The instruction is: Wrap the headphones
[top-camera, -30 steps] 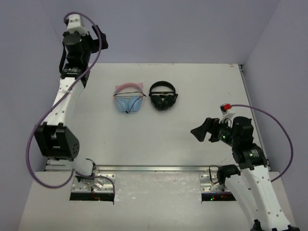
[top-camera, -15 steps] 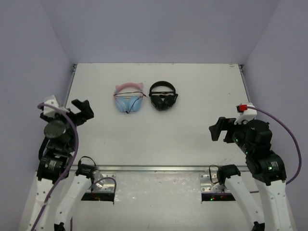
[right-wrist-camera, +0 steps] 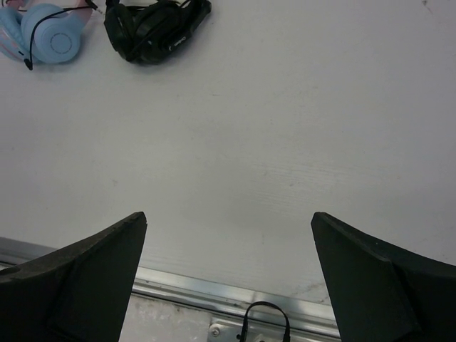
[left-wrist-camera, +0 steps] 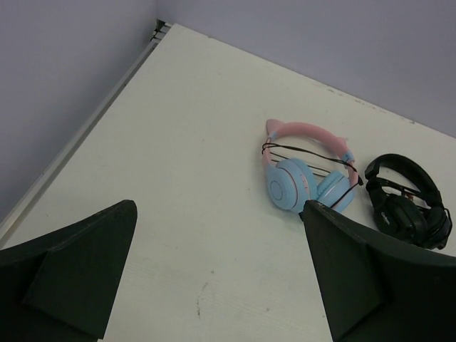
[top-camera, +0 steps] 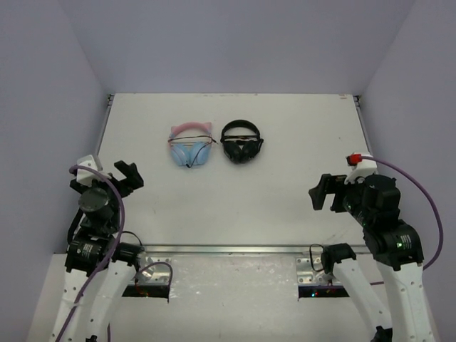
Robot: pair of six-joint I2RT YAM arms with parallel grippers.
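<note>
Left gripper [top-camera: 128,176] pulls back to near left; right gripper [top-camera: 319,192] also parked, both open, empty. Likely done: cable [left-wrist-camera: 308,152] looks already wound round headphones [top-camera: 191,148].

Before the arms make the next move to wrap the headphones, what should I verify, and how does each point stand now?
1. Left gripper open, nothing between its fingers: ok.
2. Right gripper open, nothing between its fingers: ok.
3. Headphones lying flat on the table, held by neither gripper: ok.
4. Clear gap to the black headphones beside them: cannot tell; the two lie very close.
5. Cable loose and ready for wrapping: cannot tell; dark strands already cross below the headband.
</note>
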